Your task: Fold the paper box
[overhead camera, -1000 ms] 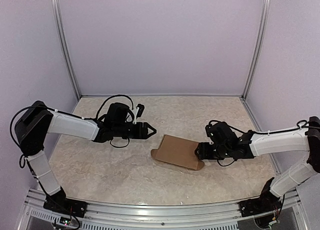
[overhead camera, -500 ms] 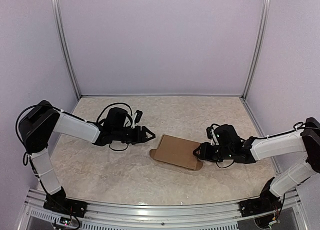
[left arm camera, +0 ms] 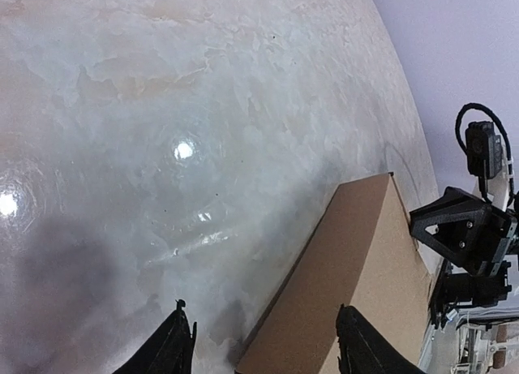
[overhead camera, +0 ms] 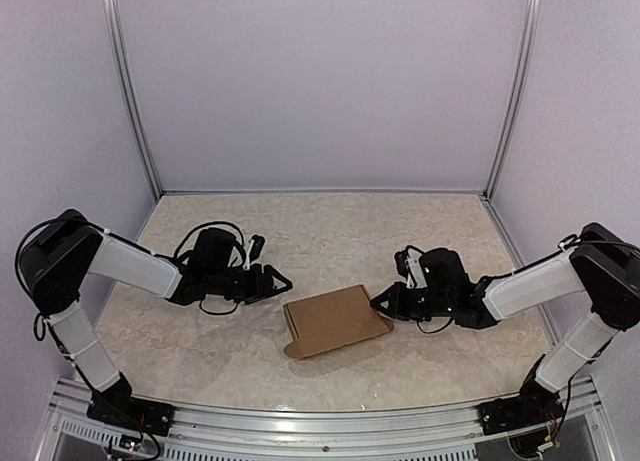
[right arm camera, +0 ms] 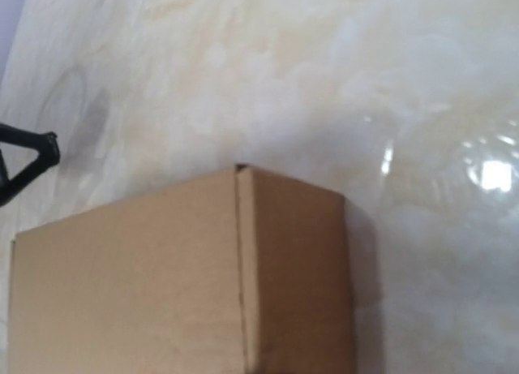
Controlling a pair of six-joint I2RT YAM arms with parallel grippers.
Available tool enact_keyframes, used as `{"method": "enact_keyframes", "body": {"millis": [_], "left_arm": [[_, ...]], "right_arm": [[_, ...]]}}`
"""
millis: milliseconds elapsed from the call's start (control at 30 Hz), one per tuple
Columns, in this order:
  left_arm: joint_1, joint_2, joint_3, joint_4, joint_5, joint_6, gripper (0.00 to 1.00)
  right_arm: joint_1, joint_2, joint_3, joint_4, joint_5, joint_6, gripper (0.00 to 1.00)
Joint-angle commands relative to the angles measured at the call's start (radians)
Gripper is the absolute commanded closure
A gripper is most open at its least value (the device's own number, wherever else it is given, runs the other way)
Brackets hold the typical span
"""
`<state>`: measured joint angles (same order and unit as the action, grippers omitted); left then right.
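**A:** Marbled beige table, lilac walls, seen from the overhead view. The paper box lies toward the near edge, between the arms. It's a skewed, flat-looking carton.

**B:** Grippers?

**A:** The left gripper is low, near the box's far-left corner and not touching it. Its jaws are apart and empty, probably staged to take that end. The right gripper has its tip at the box's right end and looks to be in contact. My guess is it's pinning or pinching that edge so the box can't slide.

**B:** Clamped on it?

**A:** Can't tell from above, too small.

**B:** Left wrist view?

**A:** Both fingertips sit spread at the bottom of the frame with nothing between them. The box's corner lies just ahead, slanting away to the right. The right gripper shows at the far end of the box, but the contact is hidden.

**B:** Right wrist view?

**A:** The box fills the lower part of the frame, showing one top face, a crease and a side panel. Bare table lies beyond it. This arm's own fingers aren't in frame, so I can't say how its jaws stand. Flaps look tucked on this side, but the other end is unseen.
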<state>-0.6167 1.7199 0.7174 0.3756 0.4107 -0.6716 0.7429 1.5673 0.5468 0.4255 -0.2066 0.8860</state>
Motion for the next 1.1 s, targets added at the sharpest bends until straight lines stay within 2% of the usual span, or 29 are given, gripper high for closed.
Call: {"method": "enact_keyframes", "body": {"millis": [0,100,267,400,533,667,1067], "left_arm": [[0.006,-0.058,-0.042,-0.012,-0.004,-0.041,0.41],[0.003,-0.081,-0.073,-0.007,-0.002,-0.079,0.4],[-0.011,-0.127,-0.128,0.028,-0.015,-0.146,0.38],[-0.017,-0.155,-0.172,0.141,-0.012,-0.211,0.35],[-0.018,-0.177,-0.189,0.241,-0.005,-0.283,0.27],[-0.021,-0.203,-0.194,0.252,-0.016,-0.313,0.2],[-0.09,-0.144,-0.167,0.254,0.005,-0.485,0.2]], "right_arm": [[-0.008,0.035,0.009,-0.013,-0.02,-0.006,0.96],[-0.008,0.034,0.012,-0.032,-0.003,-0.01,1.0],[-0.008,0.017,-0.002,-0.045,0.021,-0.008,1.0],[-0.008,0.009,-0.004,-0.052,0.024,-0.018,1.0],[-0.006,-0.009,0.0,-0.066,0.035,-0.027,1.0],[0.0,-0.028,0.011,-0.092,0.057,-0.043,1.0],[0.01,-0.017,0.023,-0.078,0.076,-0.044,1.0]]}}
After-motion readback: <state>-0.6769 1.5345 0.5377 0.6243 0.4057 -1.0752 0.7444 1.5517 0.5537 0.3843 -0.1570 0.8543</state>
